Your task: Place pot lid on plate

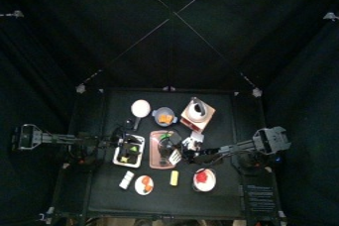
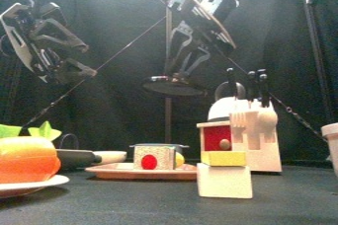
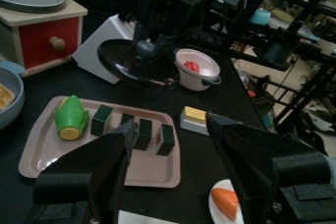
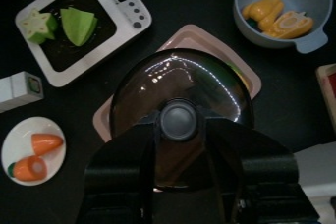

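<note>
- Above the counter, the right gripper grasps the pot lid by its knob and holds it in the air, clear of everything below.
- Lifting looks done; carrying and setting down remain.
- Directly beneath the lid sits a pink tray, not a plate.
- One plate with orange food lies off to the side in the right wrist view; which plate is the target I cannot tell.
- Over on its own side, the left gripper hangs released and empty.
</note>
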